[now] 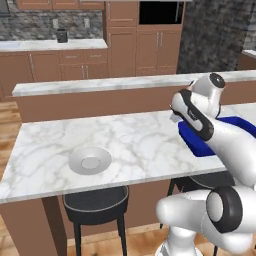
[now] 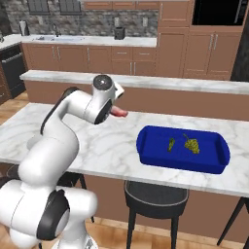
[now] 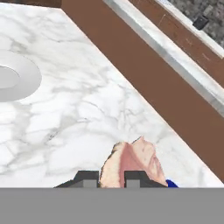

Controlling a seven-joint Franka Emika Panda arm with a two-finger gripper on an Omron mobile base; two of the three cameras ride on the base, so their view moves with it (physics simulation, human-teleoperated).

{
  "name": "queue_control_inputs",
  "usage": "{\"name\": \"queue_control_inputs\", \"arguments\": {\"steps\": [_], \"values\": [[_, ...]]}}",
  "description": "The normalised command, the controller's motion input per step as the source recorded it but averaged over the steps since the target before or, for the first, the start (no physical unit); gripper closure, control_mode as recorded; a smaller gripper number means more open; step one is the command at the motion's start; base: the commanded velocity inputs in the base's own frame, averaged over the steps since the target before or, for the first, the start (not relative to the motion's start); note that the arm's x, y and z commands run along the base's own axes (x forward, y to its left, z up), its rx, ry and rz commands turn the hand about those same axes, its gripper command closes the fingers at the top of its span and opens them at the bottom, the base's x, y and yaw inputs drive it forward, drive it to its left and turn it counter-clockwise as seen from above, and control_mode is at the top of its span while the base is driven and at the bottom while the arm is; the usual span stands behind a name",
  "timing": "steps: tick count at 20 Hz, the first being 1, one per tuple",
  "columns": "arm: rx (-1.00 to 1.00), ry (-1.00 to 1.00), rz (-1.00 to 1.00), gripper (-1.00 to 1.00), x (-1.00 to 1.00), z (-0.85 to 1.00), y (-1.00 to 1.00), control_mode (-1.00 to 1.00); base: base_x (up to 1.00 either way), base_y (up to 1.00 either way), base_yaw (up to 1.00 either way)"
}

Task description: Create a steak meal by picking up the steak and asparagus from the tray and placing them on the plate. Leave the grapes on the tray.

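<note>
The pale pink steak [image 3: 131,164] sits between my gripper's [image 3: 110,178] two dark fingertips, which are shut on it; in the right base view the steak [image 2: 118,113] pokes out past the hand, held above the marble counter. The blue tray [image 2: 182,149] lies to the right on the counter, holding the dark green asparagus [image 2: 171,144] and the yellow-green grapes [image 2: 192,144]. The tray [image 1: 200,142] is partly hidden by my arm in the left base view. The round grey plate [image 1: 90,160] rests on the counter well to the left; its rim [image 3: 22,83] appears at the left edge of the hand view.
A raised marble ledge [image 1: 100,84] with a brown wall runs along the far side of the counter [image 1: 140,145]. Black stools [image 1: 96,206] stand under the counter's near edge. Cabinets line the back wall.
</note>
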Motion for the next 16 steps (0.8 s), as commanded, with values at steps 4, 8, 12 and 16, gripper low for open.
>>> {"name": "queue_control_inputs", "arguments": {"steps": [4,8,12,16], "values": [[-0.24,0.11,0.36,1.0,-0.27,-0.01,1.0,-1.0,0.0,0.0,0.0],[-0.2,0.05,0.36,1.0,-0.09,-0.24,1.0,-1.0,0.0,0.0,0.0],[-0.16,0.04,0.37,1.0,0.0,-0.37,1.0,-1.0,0.0,0.0,0.0],[-0.16,0.06,0.36,1.0,0.0,-0.42,1.0,-1.0,0.0,0.0,0.0]]}}
